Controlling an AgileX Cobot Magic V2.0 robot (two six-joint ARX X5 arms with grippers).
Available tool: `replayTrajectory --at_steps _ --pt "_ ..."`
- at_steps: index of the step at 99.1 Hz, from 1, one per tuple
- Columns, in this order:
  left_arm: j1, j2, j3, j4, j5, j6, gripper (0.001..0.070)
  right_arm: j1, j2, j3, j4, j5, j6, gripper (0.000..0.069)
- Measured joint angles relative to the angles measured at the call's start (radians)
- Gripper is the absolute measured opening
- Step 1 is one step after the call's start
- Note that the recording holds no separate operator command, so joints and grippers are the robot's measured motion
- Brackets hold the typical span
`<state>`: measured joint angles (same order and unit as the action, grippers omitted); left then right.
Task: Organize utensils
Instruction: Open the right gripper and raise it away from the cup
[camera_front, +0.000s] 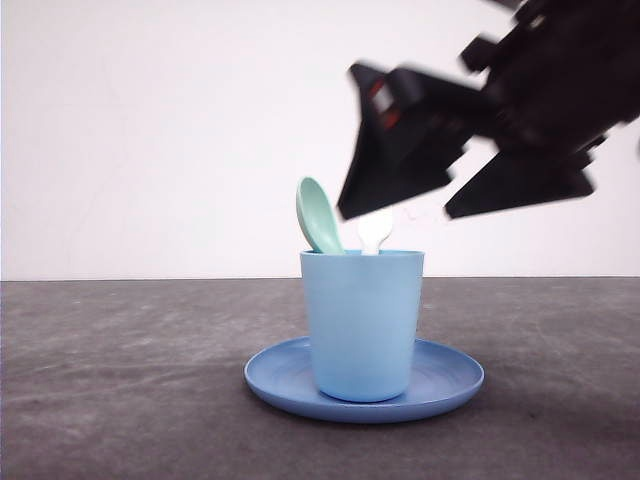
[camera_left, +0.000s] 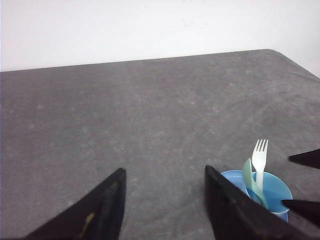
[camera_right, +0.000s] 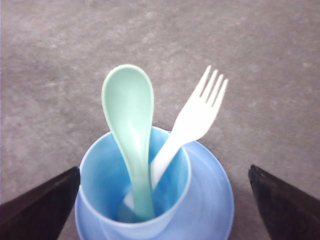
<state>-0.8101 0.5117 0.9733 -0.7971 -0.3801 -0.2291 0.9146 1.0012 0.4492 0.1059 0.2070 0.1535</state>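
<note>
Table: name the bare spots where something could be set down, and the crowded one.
The grey table is bare left of the plate, bare right of it, and back toward the white wall. It is crowded at the cup, holding spoon and fork, right gripper above.

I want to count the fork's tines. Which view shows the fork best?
The right wrist view: the white plastic fork stands close, all four tines clear. The left wrist view shows it small in the light blue cup; the front view shows just the white base of its head.
</note>
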Motion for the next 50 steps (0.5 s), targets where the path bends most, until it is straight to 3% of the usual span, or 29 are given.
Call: replayTrajectory --at_steps 28,50 --pt "0.000 0.000 0.000 0.000 0.000 0.000 0.0298 0.000 -0.245 0.177 -0.277 0.008 0.000 0.0679" --pt "0.000 0.000 0.000 0.000 0.000 -0.006 0.0298 0.000 -0.337 0.369 -0.455 0.089 -0.008 0.0679"
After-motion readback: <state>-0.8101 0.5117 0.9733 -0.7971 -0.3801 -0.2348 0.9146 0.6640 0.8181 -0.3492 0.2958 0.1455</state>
